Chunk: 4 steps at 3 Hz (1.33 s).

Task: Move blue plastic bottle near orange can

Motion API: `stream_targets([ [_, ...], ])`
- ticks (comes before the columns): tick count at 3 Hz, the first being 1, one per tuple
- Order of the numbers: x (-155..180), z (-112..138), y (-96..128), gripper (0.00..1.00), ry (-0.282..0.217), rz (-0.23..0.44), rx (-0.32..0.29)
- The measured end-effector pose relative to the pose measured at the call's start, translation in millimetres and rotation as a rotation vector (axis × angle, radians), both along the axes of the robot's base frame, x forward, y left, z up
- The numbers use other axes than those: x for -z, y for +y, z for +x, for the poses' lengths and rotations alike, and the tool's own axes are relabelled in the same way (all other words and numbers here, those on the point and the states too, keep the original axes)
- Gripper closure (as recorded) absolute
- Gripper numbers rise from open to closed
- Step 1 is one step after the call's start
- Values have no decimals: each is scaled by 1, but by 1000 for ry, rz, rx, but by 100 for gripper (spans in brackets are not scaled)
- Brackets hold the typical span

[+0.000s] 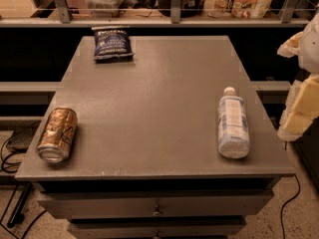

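The blue plastic bottle (233, 127) lies on its side at the right of the grey table (154, 98), with its white cap pointing to the far side. The orange can (56, 134) lies on its side near the table's front left corner, with its silver top toward the front edge. The bottle and the can are far apart, across the width of the table. My gripper (300, 111) shows as pale yellow and white parts at the right edge of the camera view. It is beside the table, to the right of the bottle, and holds nothing.
A dark blue snack bag (112, 44) lies at the table's far left. A shelf rail (169, 20) with packages runs behind the table. Drawers (157, 209) are below the front edge. Cables (10, 158) lie on the floor at the left.
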<state>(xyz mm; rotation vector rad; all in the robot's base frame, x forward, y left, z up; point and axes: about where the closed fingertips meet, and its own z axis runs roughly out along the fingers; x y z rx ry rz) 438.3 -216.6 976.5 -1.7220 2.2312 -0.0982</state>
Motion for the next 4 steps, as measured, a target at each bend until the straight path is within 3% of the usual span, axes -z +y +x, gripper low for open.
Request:
stream_targets([
  [1, -1, 0, 0, 0, -3, 3, 2],
  [2, 8, 13, 2, 0, 1, 138, 111],
  [3, 27, 36, 11, 0, 46, 260, 272],
  [4, 29, 39, 13, 0, 70, 296, 370],
])
